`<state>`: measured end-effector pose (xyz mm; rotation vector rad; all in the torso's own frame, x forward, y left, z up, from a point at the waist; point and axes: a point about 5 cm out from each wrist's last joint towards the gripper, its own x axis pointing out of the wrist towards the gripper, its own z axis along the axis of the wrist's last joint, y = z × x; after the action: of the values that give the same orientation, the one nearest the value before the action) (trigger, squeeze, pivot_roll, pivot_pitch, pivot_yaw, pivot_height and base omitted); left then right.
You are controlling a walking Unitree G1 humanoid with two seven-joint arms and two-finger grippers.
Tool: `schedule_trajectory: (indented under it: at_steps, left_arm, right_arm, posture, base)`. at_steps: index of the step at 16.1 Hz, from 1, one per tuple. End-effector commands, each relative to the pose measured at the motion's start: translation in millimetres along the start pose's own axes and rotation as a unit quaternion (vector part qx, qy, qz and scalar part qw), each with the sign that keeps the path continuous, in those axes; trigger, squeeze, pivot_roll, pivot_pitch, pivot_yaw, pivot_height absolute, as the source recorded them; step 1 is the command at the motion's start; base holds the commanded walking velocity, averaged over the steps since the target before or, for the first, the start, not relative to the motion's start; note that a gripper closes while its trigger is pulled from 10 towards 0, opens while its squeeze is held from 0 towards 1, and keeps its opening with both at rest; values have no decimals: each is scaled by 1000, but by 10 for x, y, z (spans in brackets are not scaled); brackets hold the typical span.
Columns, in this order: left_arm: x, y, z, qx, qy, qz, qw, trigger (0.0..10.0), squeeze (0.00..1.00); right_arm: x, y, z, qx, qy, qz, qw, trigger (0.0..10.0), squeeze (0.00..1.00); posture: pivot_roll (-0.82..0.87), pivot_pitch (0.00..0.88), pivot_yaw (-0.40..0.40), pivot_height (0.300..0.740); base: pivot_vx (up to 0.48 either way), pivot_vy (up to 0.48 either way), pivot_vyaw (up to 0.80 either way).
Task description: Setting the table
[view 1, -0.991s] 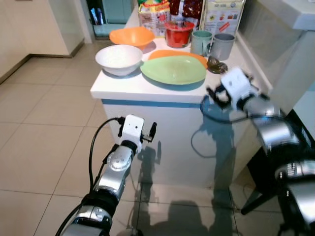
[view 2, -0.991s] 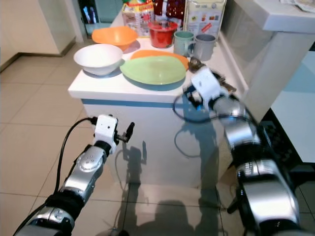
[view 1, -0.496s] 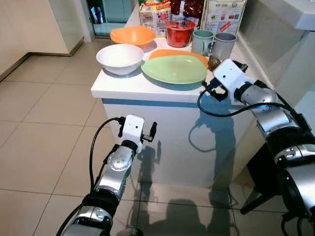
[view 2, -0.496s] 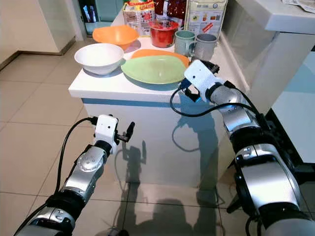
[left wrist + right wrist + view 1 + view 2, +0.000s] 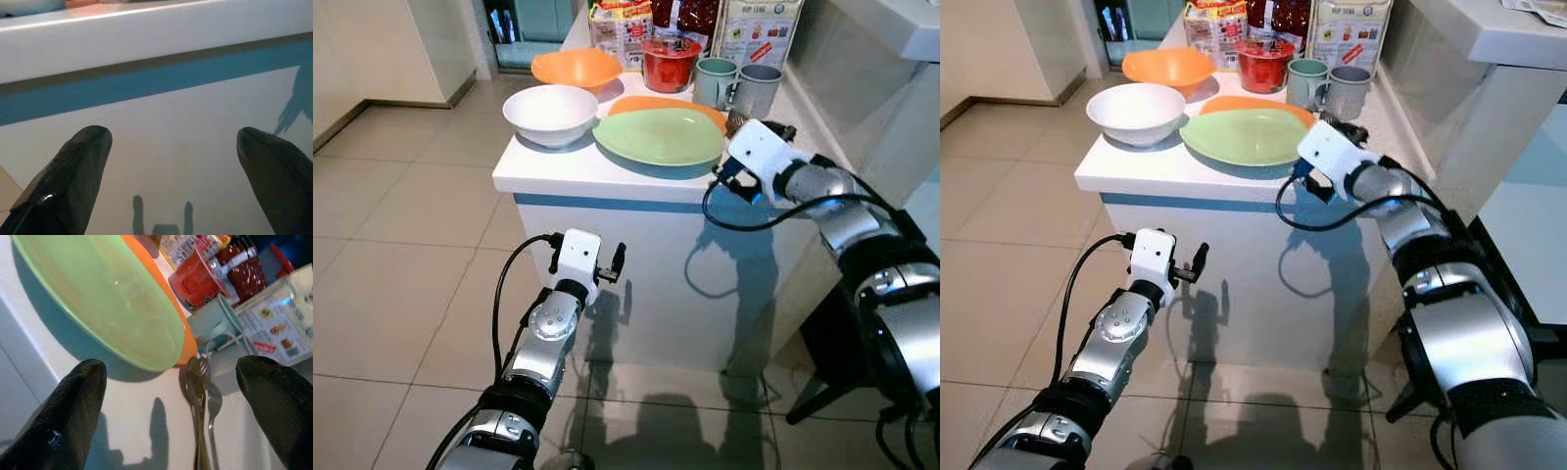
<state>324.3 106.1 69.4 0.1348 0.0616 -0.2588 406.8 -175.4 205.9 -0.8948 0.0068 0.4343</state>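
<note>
Glossy oval green plate [image 5: 107, 303] faces right gripper [image 5: 166, 396].

White counter [image 5: 607, 168] with bowls, plates, mugs, cutlery.

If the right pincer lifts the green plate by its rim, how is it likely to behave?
The green plate looks rigid, so it should not flex. Its glossy surface suggests it may slip between the right pincer's open fingers. It rests on an orange plate, so lifting it could drag that one along.
</note>
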Motion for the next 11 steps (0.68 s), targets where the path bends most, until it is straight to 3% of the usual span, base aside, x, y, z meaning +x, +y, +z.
schedule_trajectory:
  at_steps: [1, 7, 11]
  left_arm:
    - [-6, 10, 1, -5, -2, 10, 1000, 10000, 0]
    - [-18, 36, -2, 7, -4, 9, 1000, 10000, 0]
    - [-2, 34, -11, 11, 5, 6, 1000, 10000, 0]
  right_arm:
    - [15, -56, 84, -12, -13, -1, 1000, 10000, 0]
    - [41, -55, 144, -7, -27, -7, 1000, 10000, 0]
    - [45, -23, 130, -6, -26, -1, 1000, 10000, 0]
  posture:
    - [-8, 0, -22, 740]
    - [-8, 0, -15, 740]
    - [-10, 0, -15, 740]
  base:
    - [0, 0, 0]
    - [0, 0, 0]
    - [395, -266, 0]
